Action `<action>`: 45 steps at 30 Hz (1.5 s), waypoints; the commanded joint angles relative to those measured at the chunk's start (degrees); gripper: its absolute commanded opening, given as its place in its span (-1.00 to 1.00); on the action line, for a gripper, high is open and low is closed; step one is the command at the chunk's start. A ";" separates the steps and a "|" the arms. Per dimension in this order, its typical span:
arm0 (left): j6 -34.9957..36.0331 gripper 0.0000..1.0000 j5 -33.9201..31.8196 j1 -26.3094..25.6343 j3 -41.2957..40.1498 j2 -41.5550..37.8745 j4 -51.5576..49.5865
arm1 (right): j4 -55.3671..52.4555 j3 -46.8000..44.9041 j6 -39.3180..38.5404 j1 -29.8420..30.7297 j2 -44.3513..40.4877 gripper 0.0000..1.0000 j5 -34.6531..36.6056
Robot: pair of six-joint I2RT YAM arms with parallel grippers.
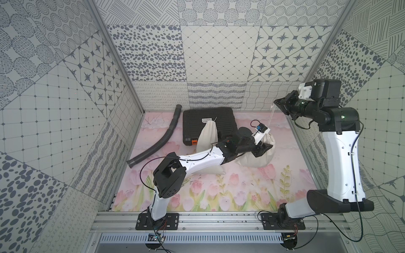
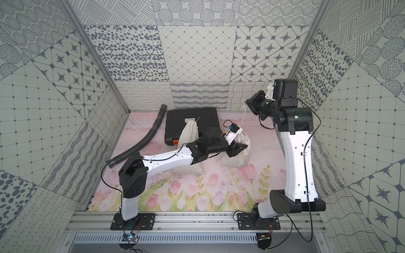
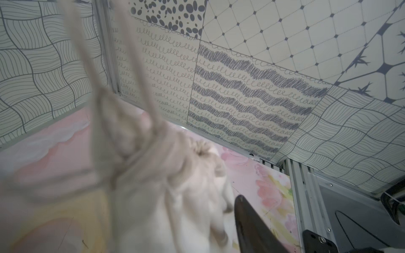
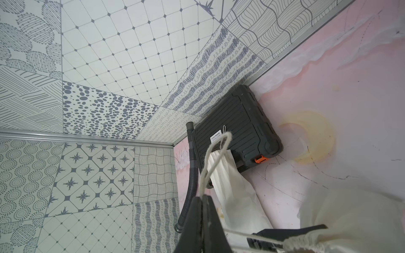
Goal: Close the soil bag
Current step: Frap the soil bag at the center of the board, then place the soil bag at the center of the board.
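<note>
Cinch step, cream cloth soil bag [image 1: 263, 162].
Right hand [image 1: 275, 102] pinches white drawstring [image 1: 271, 116] taut; left hand [image 1: 265, 150] wide; next probably needs slack-free release.

no words, brands or numbers can be read anywhere in these views. the only printed thing is a small white label [image 1: 207, 119] stuck on the ribbed lid of the black case [image 1: 221, 114] at the back of the table. it carries a few dark lines of print, but in both top views and in the right wrist view the characters are too small and blurred to make out.
</note>
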 commanded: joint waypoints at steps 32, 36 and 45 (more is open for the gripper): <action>-7.95 0.92 -27.27 13.30 -27.07 -45.38 -38.90 | 16.62 1.66 -21.74 9.23 20.79 0.92 23.19; -13.52 0.92 -35.57 17.97 -26.78 -45.92 -43.71 | 7.35 10.24 -24.63 13.56 20.29 0.94 21.96; -17.86 0.92 -32.50 27.43 -31.72 -51.69 -46.12 | -2.30 15.56 -24.62 26.25 32.04 0.94 6.51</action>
